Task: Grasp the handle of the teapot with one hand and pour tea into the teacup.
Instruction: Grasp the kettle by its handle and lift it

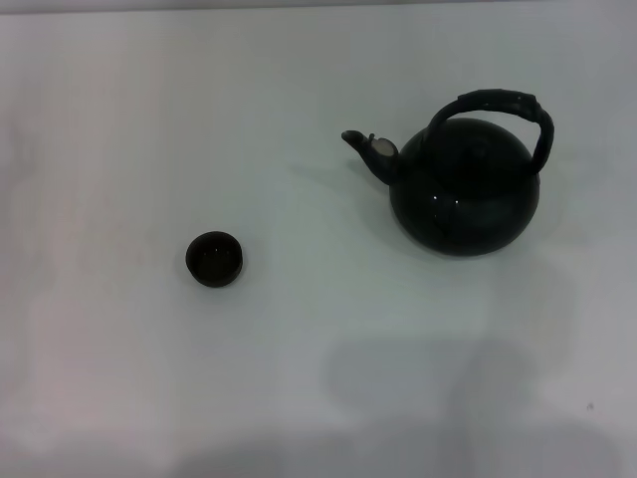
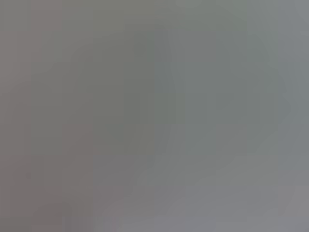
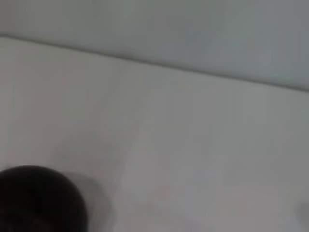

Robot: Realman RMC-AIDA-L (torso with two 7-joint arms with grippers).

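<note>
Looking down from our head camera, we see a broad white table (image 1: 149, 119) filling nearly the whole view, with soft grey shadows lying across its near edge. On it, toward our right and farther from us, the teapot (image 1: 465, 189) stands upright, glossy black and round-bodied, its short curved spout (image 1: 366, 149) pointing toward our left. Over the pot's top arches the handle (image 1: 498, 105), a thick, dark, wrapped hoop that rises clear of the body with nothing touching it. Well apart from the pot, toward our left and a little nearer to us, sits the teacup (image 1: 215, 259), small, dark, handleless and upright, its mouth open upward; what it holds we cannot make out. Neither of our arms appears in the head view, so the left gripper and the right gripper are both out of sight, and we cannot say whether either is released or clenched. Our left wrist camera gives only a flat grey field with nothing distinct in it. Our right wrist camera shows pale tabletop (image 3: 193, 145) meeting a lighter background along a straight edge, with one dark rounded shape (image 3: 38, 200) at the corner, too blurred for us to identify.
</note>
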